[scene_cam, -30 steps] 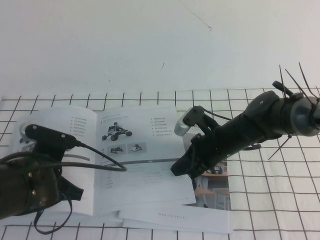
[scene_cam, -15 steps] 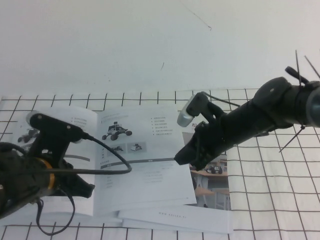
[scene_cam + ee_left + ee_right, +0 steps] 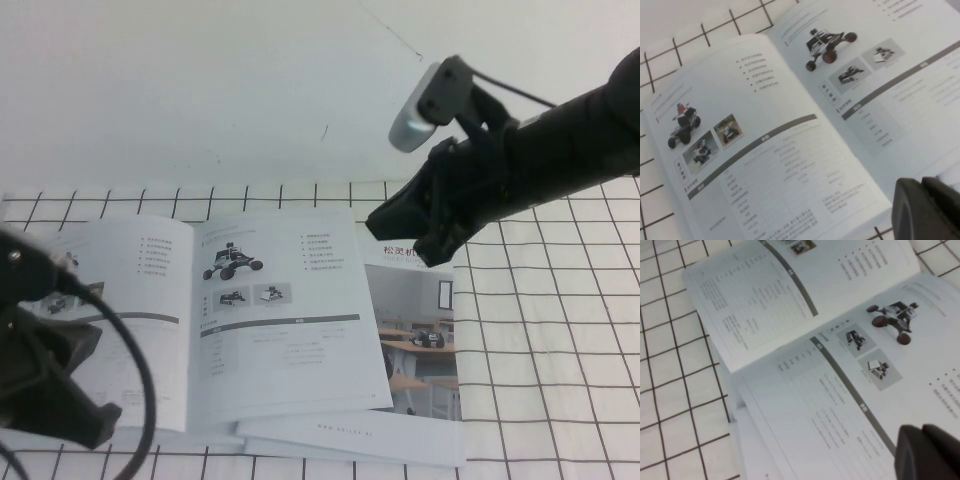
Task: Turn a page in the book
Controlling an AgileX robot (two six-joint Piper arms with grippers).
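1. Down at the near left, at about 8 o'clock above the table, hangs the left gripper [image 3: 50, 385]. It covers the near left corner of the book [image 3: 200, 320]. Its fingers look pressed together in its own camera, and they hold nothing.
2. Next comes the book, lying open and flat in the middle. Its long side runs from 9 o'clock to 3 o'clock, and the fold runs from near to far.
3. The page [image 3: 285, 310] on the right of the fold is thin, white and shiny. It shows little car pictures, grey bars and small words.
4. Under it at 4 o'clock peeks another booklet [image 3: 420, 330] with a classroom photo.
5. Both rest on a white cloth [image 3: 560, 340] with black squares.
6. Farthest, up at 2 o'clock, hangs the right gripper [image 3: 405, 225]. It is clenched and empty, lifted above the page's far right corner. The page lies toward 7 o'clock from it, so this arm looks better placed to turn it.
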